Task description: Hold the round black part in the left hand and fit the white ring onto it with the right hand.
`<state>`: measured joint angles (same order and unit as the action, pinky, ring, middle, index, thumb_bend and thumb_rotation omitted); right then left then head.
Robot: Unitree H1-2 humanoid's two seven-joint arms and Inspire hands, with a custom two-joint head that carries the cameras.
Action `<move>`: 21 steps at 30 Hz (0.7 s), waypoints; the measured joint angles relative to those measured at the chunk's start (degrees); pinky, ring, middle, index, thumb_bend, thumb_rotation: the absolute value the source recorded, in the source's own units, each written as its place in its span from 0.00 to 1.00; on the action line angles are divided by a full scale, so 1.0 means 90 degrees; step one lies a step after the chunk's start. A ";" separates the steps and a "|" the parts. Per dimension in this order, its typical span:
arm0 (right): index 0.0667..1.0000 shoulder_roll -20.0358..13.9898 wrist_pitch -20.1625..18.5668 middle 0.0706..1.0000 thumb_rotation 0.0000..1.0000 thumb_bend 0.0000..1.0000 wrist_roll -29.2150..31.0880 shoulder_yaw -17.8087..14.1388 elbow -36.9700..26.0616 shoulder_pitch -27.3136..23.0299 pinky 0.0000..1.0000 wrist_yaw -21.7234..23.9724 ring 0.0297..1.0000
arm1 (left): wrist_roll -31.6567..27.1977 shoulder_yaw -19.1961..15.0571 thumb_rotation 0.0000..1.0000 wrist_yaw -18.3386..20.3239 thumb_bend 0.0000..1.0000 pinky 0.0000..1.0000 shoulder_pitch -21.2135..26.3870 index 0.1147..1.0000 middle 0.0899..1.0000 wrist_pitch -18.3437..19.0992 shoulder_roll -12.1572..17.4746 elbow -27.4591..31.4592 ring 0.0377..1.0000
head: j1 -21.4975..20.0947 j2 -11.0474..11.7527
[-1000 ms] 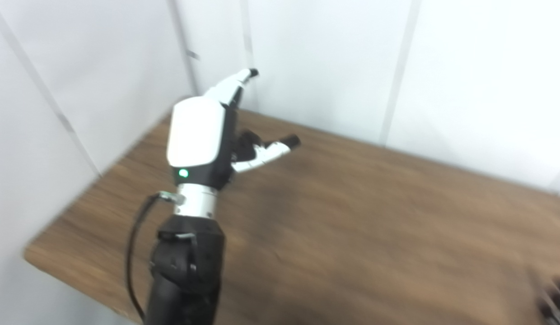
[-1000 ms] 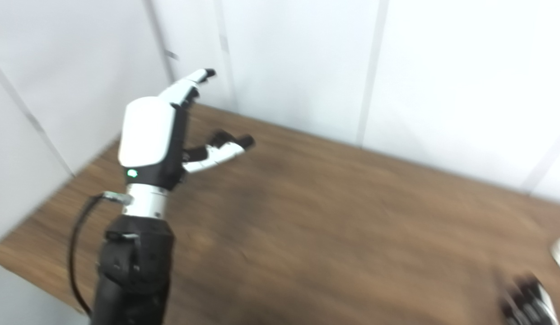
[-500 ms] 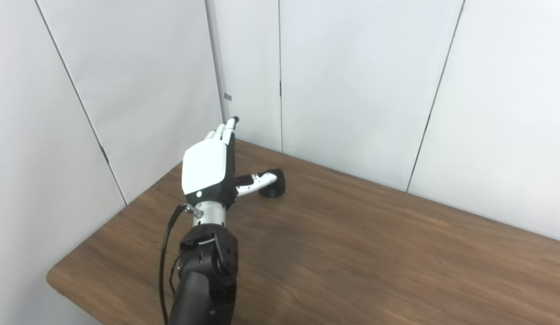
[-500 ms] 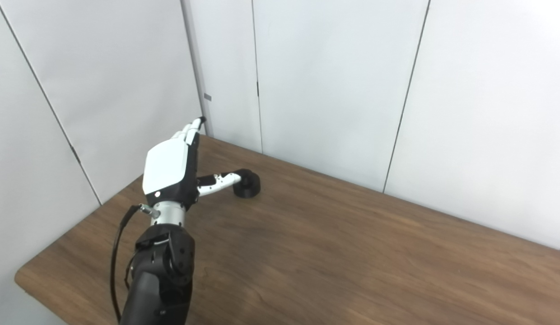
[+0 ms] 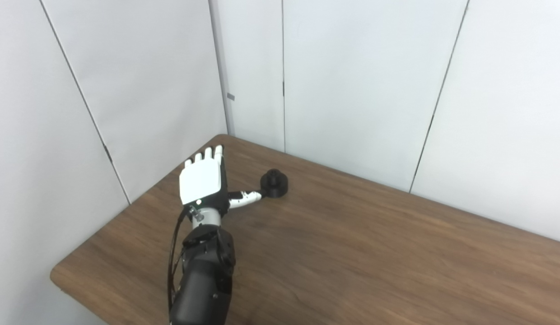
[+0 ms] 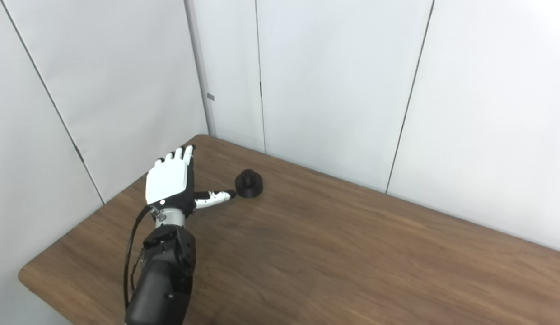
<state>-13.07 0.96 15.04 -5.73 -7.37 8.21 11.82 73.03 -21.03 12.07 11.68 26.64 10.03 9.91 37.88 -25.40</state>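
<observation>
The round black part [image 5: 274, 183] stands on the wooden table [image 5: 352, 253] near its far left corner. It has a small knob on top. My left hand [image 5: 204, 181] hovers just left of it, open, with fingers stretched toward the wall and the thumb pointing at the part. The thumb tip ends close to the part's left side; whether it touches is unclear. Nothing is in that hand. The same part [image 6: 249, 185] and left hand [image 6: 169, 180] show in the right eye view. Neither the white ring nor my right hand is in view.
White wall panels [image 5: 352, 90] close the table's far side and left side, meeting in a corner behind the part. The table's left edge [image 5: 126, 216] runs diagonally beside my forearm.
The camera has swung up and steadied since the blurred first frames. My left hand has dropped lower and drawn back a little, so the thumb no longer overlaps the black part.
</observation>
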 measured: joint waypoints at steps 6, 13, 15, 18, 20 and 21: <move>1.00 0.0000 0.0005 1.00 1.00 0.77 0.0002 -0.0003 -0.0005 0.0009 1.00 0.0001 1.00 | -0.0624 -0.0081 0.67 0.0043 1.00 1.00 0.0044 0.98 1.00 0.0016 0.0061 -0.0295 1.00 | -0.0078 -0.0020; 1.00 0.0000 0.0011 1.00 1.00 0.77 -0.0024 -0.0003 -0.0038 0.0043 1.00 -0.0010 1.00 | -0.0986 0.0094 0.66 -0.0099 1.00 1.00 0.0037 0.98 1.00 0.0016 0.0282 -0.1070 1.00 | -0.0195 -0.0058; 1.00 0.0000 0.0011 1.00 1.00 0.78 -0.0036 -0.0003 -0.0060 0.0064 1.00 -0.0025 1.00 | -0.1020 0.0123 0.66 -0.0161 1.00 1.00 0.0034 0.97 1.00 0.0016 0.0323 -0.1246 1.00 | -0.0224 -0.0078; 1.00 0.0002 0.0024 1.00 1.00 0.76 -0.0045 -0.0002 -0.0078 0.0088 0.99 -0.0047 1.00 | -0.1144 0.0177 0.64 -0.0346 1.00 1.00 0.0036 0.97 1.00 0.0017 0.0377 -0.1460 1.00 | -0.0254 -0.0078; 1.00 0.0002 0.0037 1.00 1.00 0.76 -0.0047 -0.0001 -0.0078 0.0096 0.99 -0.0046 1.00 | -0.1226 0.0247 0.63 -0.0420 1.00 1.00 0.0041 0.97 1.00 0.0017 0.0426 -0.1632 1.00 | -0.0264 -0.0078; 1.00 0.0002 0.0050 1.00 1.00 0.75 -0.0047 -0.0002 -0.0078 0.0103 1.00 -0.0045 1.00 | -0.1251 0.0274 0.64 -0.0494 1.00 1.00 0.0042 0.97 1.00 0.0017 0.0436 -0.1696 1.00 | -0.0273 -0.0088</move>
<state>-13.06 1.41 14.61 -5.75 -8.07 9.14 11.41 61.77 -18.56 7.63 12.06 26.80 13.96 -5.35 35.42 -26.19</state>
